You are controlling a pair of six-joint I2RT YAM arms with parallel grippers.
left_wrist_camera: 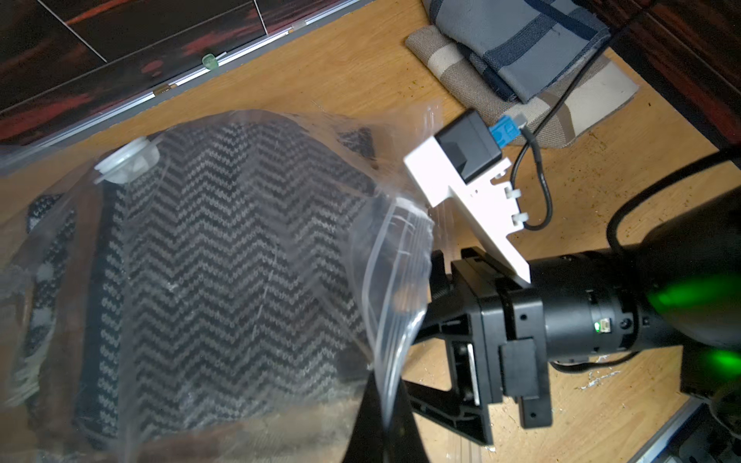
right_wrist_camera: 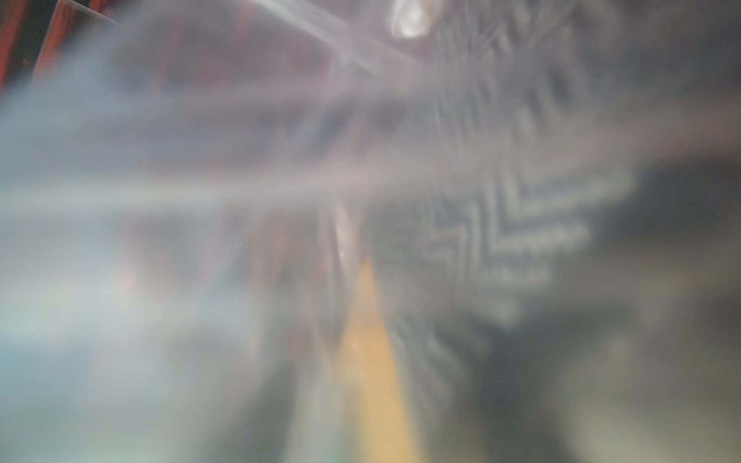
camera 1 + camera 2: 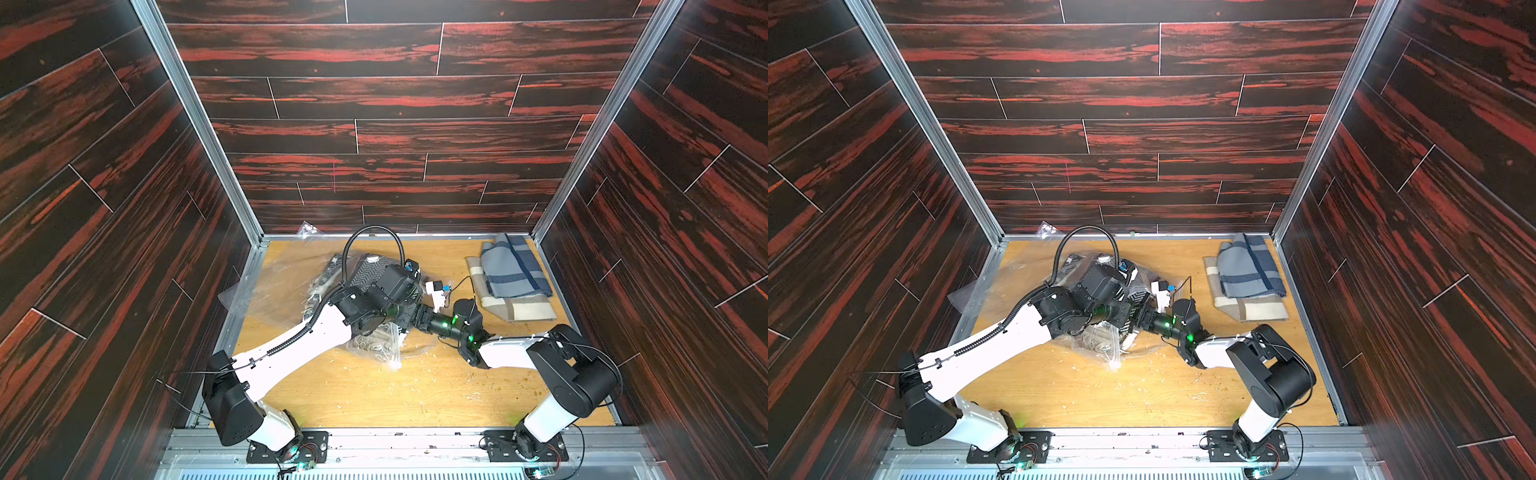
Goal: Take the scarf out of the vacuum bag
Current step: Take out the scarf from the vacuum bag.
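Scarf (image 1: 224, 260) wholly inside the vacuum bag (image 3: 282, 286), none of it out yet. Largest first: sprawls crinkled over the table (image 3: 374, 390), this bag, mouth end lifted and turned toward the right arm, empty clear half trailing away on the opposite side. Within the bag, black-and-grey herringbone knit folded into a thick bundle, filling the half nearest the mouth. Well apart from the bag, beyond its mouth side, two folded cloths (image 3: 513, 278), blue-grey striped over beige, no part of the job. At the bag's mouth, left gripper (image 1: 385, 425) pinched closed on the zip-seal edge, holding that lip up. Facing the same mouth, right gripper (image 1: 431, 328) with jaws spread apart, fingertips hidden behind the raised plastic; contact with the knit impossible to tell, right wrist view only a blur of film and zigzag. Straight ahead of those spread jaws, through the mouth, the bundle, long axis seemingly crosswise to the reach; right arm nearer and better lined up for the pull, by the look of it. Smallest: round white valve (image 1: 126, 164) on the bag's upper wall, over the scarf's end farthest from the mouth.
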